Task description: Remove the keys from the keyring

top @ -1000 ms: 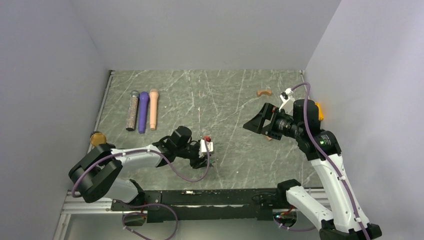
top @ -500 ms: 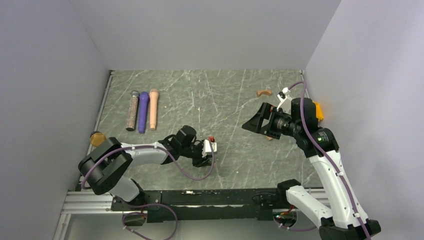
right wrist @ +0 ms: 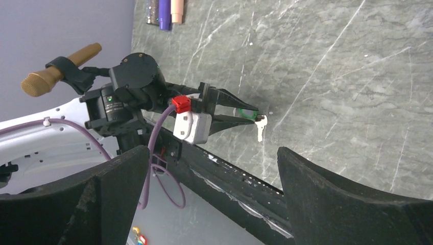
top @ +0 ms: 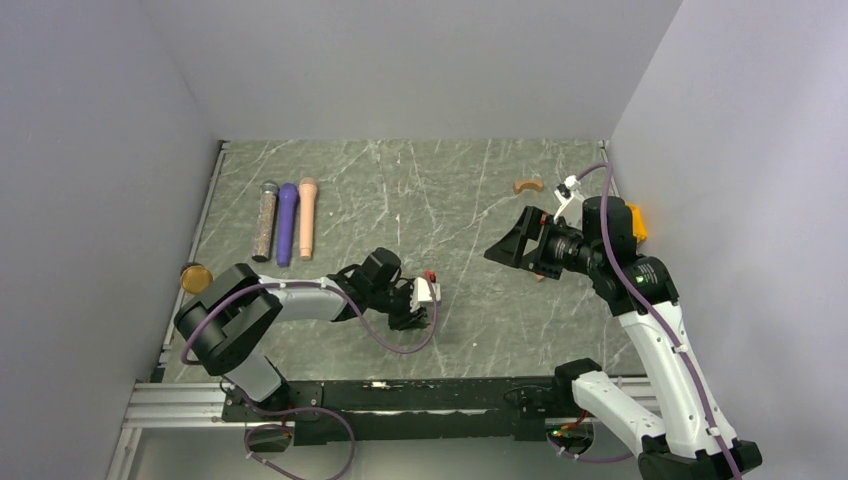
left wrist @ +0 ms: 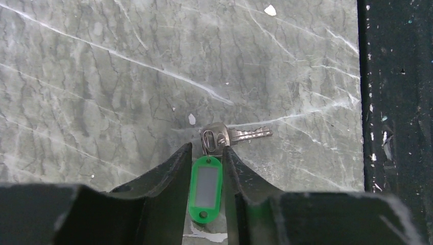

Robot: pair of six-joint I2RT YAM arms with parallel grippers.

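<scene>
A bright green plastic tag [left wrist: 205, 188] lies between the fingers of my left gripper [left wrist: 207, 148], which press on its two sides. A thin silvery keyring [left wrist: 208, 144] joins the tag to a silver key [left wrist: 244, 135] that lies flat on the marble table just past the fingertips. In the right wrist view the tag [right wrist: 247, 113] and the key [right wrist: 261, 127] show at the left gripper's tips. In the top view the left gripper [top: 425, 318] is low near the front edge. My right gripper [top: 505, 250] is wide open and empty, held up over the right side.
Three microphones [top: 285, 220] lie side by side at the back left. A gold microphone [top: 195, 276] sits in a clip at the left edge. A small brown piece [top: 527, 185] lies at the back right. The black front rail [left wrist: 398, 102] is close to the key.
My left gripper has moved down a little toward the table near the front edge. The right arm has shifted only slightly.
</scene>
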